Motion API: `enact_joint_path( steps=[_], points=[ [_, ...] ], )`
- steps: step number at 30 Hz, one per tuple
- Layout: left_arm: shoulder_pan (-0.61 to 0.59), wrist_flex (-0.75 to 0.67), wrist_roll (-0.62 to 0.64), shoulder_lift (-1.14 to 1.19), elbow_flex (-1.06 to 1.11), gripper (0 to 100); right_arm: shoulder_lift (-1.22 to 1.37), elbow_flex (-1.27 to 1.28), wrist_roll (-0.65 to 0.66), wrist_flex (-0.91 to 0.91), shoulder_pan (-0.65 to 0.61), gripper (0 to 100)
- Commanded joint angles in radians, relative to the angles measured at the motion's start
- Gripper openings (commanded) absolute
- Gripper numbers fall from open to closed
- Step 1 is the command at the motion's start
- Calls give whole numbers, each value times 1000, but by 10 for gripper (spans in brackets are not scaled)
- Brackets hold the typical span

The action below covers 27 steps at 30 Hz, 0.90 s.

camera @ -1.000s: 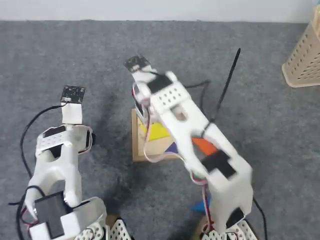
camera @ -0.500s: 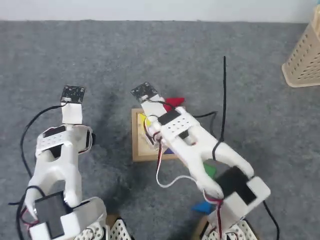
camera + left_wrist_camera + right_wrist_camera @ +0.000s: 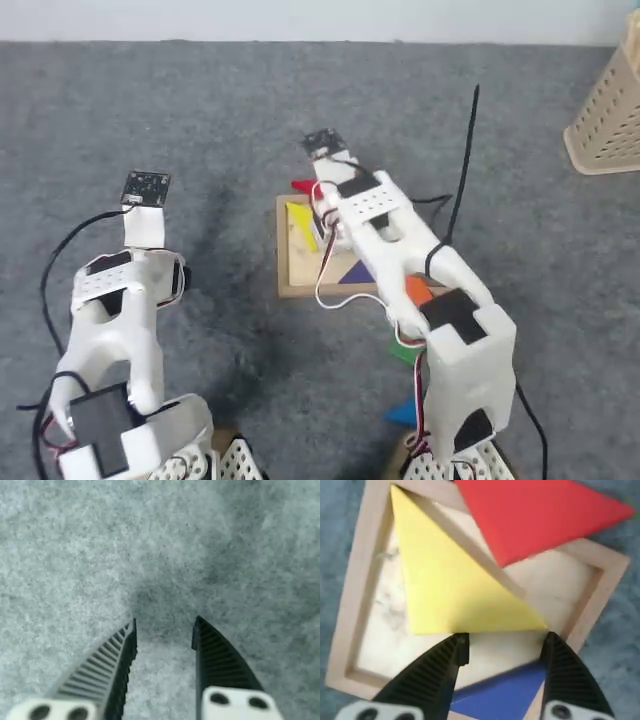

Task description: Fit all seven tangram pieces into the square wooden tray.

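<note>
The square wooden tray (image 3: 283,262) lies mid-table under my right arm (image 3: 380,215). Inside it a yellow triangle (image 3: 445,585) lies flat against one corner, and a blue piece (image 3: 495,697) sits at the near side. A red triangle (image 3: 535,515) rests across the tray's far rim (image 3: 600,585), partly outside it; the high view shows it at the far edge (image 3: 303,186). My right gripper (image 3: 504,639) hovers open over the tray floor, holding nothing. My left gripper (image 3: 165,626) stands open over bare carpet, away to the left.
An orange piece (image 3: 418,290), a green piece (image 3: 405,350) and a blue piece (image 3: 402,412) lie on the carpet beside and under the right arm. A slatted beige basket (image 3: 608,110) stands at the far right. A black cable (image 3: 460,170) rises beside the tray.
The right arm swung over the tray and now stretches farther out. The tray slid a little right and away. The red triangle went from the gripper's right to the tray's far edge. The left arm kept still.
</note>
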Motion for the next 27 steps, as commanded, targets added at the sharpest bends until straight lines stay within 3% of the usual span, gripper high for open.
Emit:
enact_joint_path(
  steps=[1, 5, 10, 13, 17, 27],
  points=[
    [5, -18, -11, -46, 2, 178, -67, -94, -43, 65, -10, 241],
    [3, -18, -11, -46, 2, 178, -162, -55, -44, 73, -59, 241],
    [5, -18, -11, -46, 2, 178, -205, 29, -35, -71, -122, 238],
    [3, -18, -11, -46, 2, 178, -165, 48, -38, -131, -133, 157],
    [2, -18, -11, -46, 2, 178, -97, 46, -43, -159, -96, 57],
    [2, -17, -11, -46, 2, 178, -30, 29, -5, -137, 51, 56]
  ],
)
